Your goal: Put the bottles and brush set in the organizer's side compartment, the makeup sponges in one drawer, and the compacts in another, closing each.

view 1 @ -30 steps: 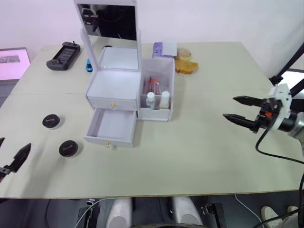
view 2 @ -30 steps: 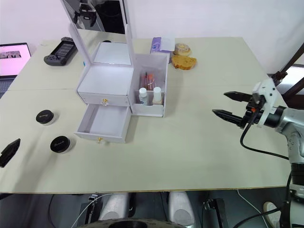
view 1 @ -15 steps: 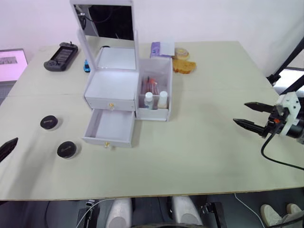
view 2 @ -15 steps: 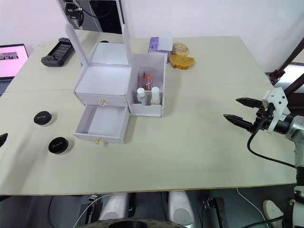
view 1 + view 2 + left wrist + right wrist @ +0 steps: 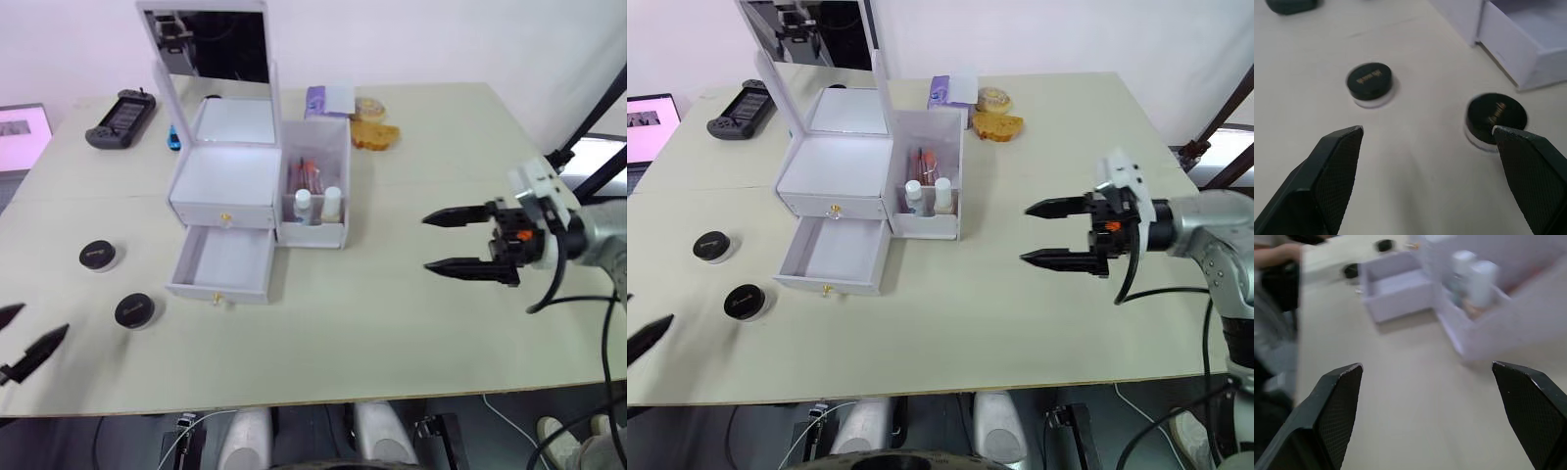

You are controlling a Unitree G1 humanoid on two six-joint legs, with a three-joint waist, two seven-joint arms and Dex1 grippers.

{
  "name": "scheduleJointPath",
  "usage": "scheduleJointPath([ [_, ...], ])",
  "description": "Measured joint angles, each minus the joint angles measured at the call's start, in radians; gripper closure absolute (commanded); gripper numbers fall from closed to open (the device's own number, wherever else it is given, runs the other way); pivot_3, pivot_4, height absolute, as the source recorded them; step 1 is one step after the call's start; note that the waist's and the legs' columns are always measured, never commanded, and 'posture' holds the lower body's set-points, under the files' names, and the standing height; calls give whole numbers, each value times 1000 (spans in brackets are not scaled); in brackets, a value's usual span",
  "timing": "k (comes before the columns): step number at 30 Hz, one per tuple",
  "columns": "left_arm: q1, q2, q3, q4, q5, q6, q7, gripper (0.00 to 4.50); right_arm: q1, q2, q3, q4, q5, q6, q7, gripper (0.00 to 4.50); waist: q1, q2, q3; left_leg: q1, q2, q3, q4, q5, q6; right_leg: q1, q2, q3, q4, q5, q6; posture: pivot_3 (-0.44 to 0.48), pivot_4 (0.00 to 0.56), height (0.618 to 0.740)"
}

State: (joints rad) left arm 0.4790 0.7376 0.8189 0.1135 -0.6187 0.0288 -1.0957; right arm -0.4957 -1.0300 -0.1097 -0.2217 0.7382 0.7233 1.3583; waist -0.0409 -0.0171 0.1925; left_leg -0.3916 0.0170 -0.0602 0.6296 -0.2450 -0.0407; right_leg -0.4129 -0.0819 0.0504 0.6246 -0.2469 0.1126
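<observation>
We see the white organizer [image 5: 257, 201] standing on the beige worktop [image 5: 392, 304], with its mirror lid [image 5: 211, 54] upright, its upper drawer [image 5: 222, 212] closed and its lower drawer [image 5: 223, 264] pulled out and bare inside. In the side compartment [image 5: 315, 186] the two bottles [image 5: 317, 205] stand at the front, and the brush set [image 5: 306, 174] leans behind them. The two compacts [image 5: 1369, 84] lie on the worktop to the left of the organizer, well apart from each other; the nearer one [image 5: 135, 312] is close to the open drawer. Our left gripper [image 5: 1425, 134] hovers near the front edge, with its jaws spread wide and holding nothing. Our right gripper [image 5: 453, 241] hangs above the worktop on the right of the organizer, its jaws released too and pointing toward it. At the far edge lie a black game controller [image 5: 118, 117], a purple tissue pack [image 5: 328, 99] and some bread [image 5: 374, 131].
</observation>
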Motion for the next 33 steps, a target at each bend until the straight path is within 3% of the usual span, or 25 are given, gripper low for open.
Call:
scheduleJointPath([
  [8,40,-130,-31,-113,23,-19,74,53,-241,44,104,-28,-7,97,-82,0,4,-2,-1,-2,0,1,0,0,0,0,-1,0,-5,1,-1,0,150,740],
  [18,40,-244,-130,-175,73,-47,153,53,-365,73,112,-58,13,218,-211,0,0,-2,-1,-12,0,0,2,0,0,-11,0,0,0,1,0,0,150,740],
  [24,9,-268,-157,-153,102,-85,197,53,-439,59,83,-48,144,365,-181,0,1,-2,-1,-12,0,0,3,0,0,-12,1,0,2,1,0,0,150,740],
  [33,-25,-326,-239,-127,151,-152,234,53,-470,52,66,-30,170,395,-187,0,1,-2,-1,-12,0,0,3,0,0,-13,1,0,3,1,0,0,150,740],
])
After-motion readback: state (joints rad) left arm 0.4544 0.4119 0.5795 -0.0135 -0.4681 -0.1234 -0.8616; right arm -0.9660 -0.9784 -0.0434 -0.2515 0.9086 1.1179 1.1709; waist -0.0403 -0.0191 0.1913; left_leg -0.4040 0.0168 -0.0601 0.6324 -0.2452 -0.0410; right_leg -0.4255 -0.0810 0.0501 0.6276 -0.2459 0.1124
